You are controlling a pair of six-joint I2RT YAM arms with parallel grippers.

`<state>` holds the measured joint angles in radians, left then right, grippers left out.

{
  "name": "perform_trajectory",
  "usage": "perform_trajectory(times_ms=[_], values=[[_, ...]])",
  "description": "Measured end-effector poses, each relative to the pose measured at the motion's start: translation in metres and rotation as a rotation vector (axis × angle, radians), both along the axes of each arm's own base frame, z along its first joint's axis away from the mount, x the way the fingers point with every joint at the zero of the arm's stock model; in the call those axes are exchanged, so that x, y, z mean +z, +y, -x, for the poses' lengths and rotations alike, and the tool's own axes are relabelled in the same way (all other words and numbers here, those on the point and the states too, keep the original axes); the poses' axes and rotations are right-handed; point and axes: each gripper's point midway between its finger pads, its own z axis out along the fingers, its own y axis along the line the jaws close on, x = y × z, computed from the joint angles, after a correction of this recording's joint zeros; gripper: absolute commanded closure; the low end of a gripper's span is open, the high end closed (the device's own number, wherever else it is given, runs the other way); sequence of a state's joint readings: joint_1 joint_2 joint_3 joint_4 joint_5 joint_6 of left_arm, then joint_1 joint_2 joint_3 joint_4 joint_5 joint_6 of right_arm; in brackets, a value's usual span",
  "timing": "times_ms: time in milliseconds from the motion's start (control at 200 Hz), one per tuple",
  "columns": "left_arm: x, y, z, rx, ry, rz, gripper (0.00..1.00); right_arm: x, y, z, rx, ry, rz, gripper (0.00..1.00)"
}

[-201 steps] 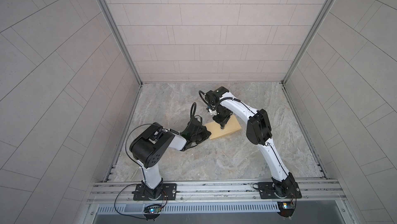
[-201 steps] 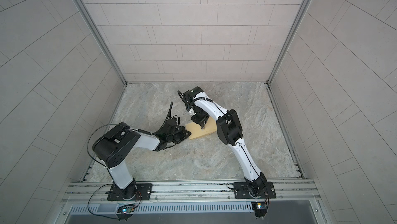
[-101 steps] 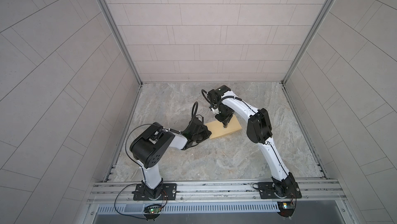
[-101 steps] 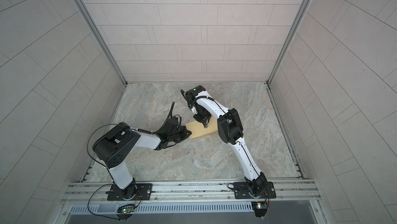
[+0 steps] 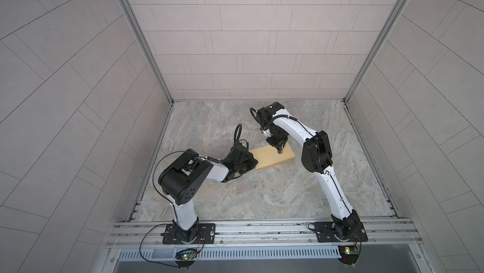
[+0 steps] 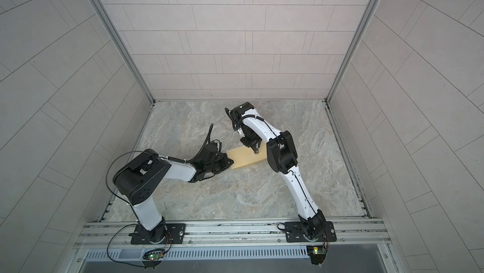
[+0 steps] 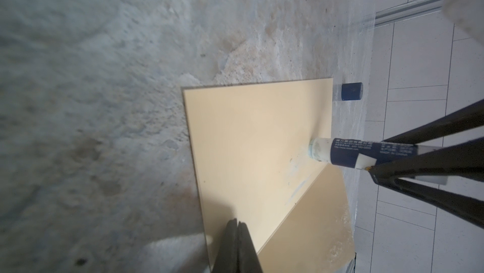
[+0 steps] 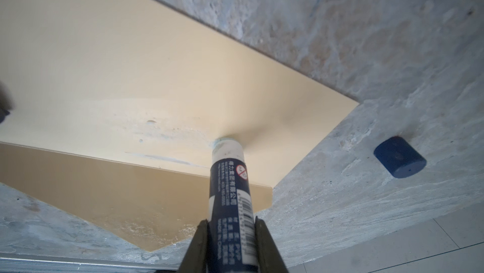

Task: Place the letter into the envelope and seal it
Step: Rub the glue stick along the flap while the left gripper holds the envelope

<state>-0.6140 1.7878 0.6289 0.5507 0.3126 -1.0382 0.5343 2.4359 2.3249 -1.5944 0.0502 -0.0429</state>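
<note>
Right wrist view: right hand (image 8: 230, 228), clamped on glue stick (image 8: 228, 180), dabs the envelope (image 8: 131, 75); left hand (image 7: 237, 225), squeezed together, pins it. Next, the flap (image 8: 104, 193) likely needs folding.

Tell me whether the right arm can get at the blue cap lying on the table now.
Probably not to grasp it: the blue cap lies close beside the envelope, nothing between, but the right gripper holds the glue stick.

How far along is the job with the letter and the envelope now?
Done so far, apparently: no letter lies outside, so it is probably inside the envelope; the blue cap is off. In hand: the right gripper presses the glue stick on the envelope beside the open flap; the shut left gripper sits at its edge. Left: fold and press the flap.
</note>
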Motion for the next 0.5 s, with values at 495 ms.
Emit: perform_trajectory(times_ms=[495], values=[[0.0,0.0,0.0,0.001,0.001,-0.003,1.0,0.049,0.038,-0.003,-0.035,-0.049,-0.323,1.0]])
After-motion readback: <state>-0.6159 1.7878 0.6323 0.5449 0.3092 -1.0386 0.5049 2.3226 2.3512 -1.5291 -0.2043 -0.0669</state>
